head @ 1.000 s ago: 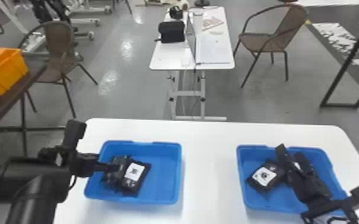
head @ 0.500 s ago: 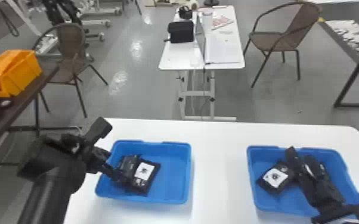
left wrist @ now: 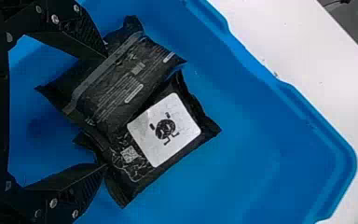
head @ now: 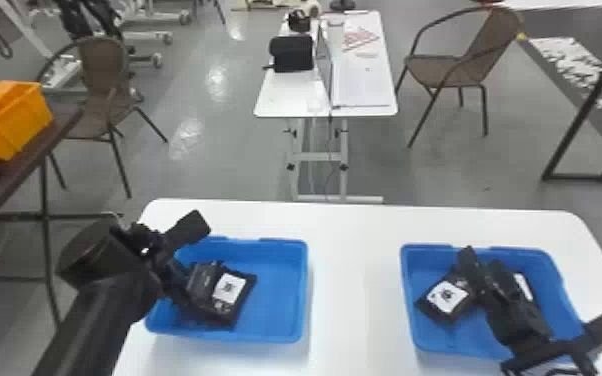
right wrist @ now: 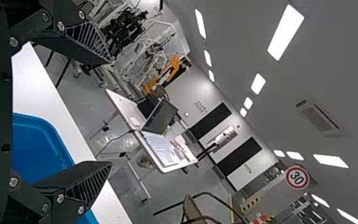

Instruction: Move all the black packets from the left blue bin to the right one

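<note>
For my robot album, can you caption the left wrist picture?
Two black packets overlap in a blue bin, near the open pincer.

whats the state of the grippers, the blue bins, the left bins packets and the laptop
Left gripper: open
Right gripper: open
Upper packet: overlapping the lower
Lower packet: label up, partly covered
Left blue bin: holding both
Right blue bin: occupied
Laptop: open

The right wrist view shows "30" on a round, red-rimmed sign [right wrist: 297, 177]; print on the black packets [left wrist: 121, 88] is unreadable.
</note>
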